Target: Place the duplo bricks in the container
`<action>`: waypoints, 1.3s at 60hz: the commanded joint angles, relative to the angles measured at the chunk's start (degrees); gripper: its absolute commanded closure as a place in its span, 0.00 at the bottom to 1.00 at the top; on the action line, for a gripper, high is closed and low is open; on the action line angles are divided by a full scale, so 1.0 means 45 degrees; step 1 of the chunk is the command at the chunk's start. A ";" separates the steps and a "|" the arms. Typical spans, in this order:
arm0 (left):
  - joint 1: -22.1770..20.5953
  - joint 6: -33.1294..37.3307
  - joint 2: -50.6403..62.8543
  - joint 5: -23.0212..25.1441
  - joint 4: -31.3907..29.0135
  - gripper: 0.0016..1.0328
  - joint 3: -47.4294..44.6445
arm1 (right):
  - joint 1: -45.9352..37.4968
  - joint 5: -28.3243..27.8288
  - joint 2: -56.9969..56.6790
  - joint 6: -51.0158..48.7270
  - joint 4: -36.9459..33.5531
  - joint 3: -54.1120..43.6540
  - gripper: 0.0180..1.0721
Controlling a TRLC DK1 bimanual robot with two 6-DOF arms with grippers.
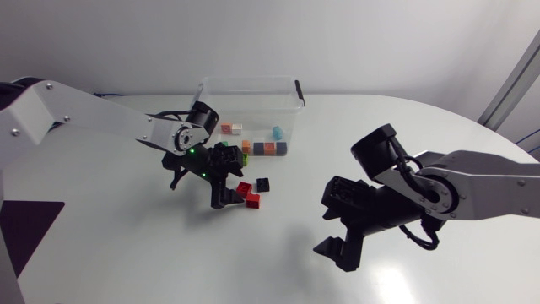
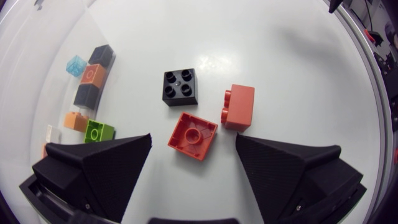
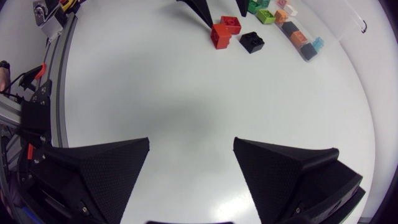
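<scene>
Head view: clear container [image 1: 250,82] at 12 o'clock on the surface [image 1: 126,253]; red bricks [image 1: 252,201] and a black brick [image 1: 262,183] lie at its 6 o'clock.

Left wrist view: left tool [image 2: 194,140] wide open, holding nothing, a flat red brick [image 2: 193,135] between its fingers [image 2: 112,162].

Right wrist view: right tool [image 3: 191,142] wide open, empty.

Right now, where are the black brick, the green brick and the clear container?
black brick [image 2: 181,86], left wrist view, middle of its studded top.
green brick [image 2: 99,131], left wrist view, its top face.
clear container [image 1: 253,101], head view, its see-through wall.
</scene>
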 commanded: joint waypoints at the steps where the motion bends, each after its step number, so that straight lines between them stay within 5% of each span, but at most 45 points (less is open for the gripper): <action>1: 0.0066 0.0804 0.0593 0.0332 -0.0480 0.11 0.0619 | 0.0090 -0.0287 0.0232 -0.0394 0.0125 0.0313 0.05; 15: 0.0046 0.1449 0.1355 0.0567 -0.1730 0.35 0.1498 | 0.0285 -0.0306 0.0955 -0.0394 0.0321 0.0645 0.05; 45: 0.0183 0.2113 0.2097 0.1309 -0.4621 0.54 0.3021 | 0.0656 -0.0443 0.2049 -0.0297 0.0516 0.1680 0.12; 65: 0.0671 0.1937 0.1003 0.1836 -0.5578 0.56 0.2767 | 0.1418 -0.0580 0.2888 -0.0394 0.0731 0.2520 0.12; 78: 0.0632 0.1390 0.0027 0.2051 -0.4875 0.53 0.1517 | 0.1750 -0.0521 0.3865 -0.0668 0.0789 0.3184 0.12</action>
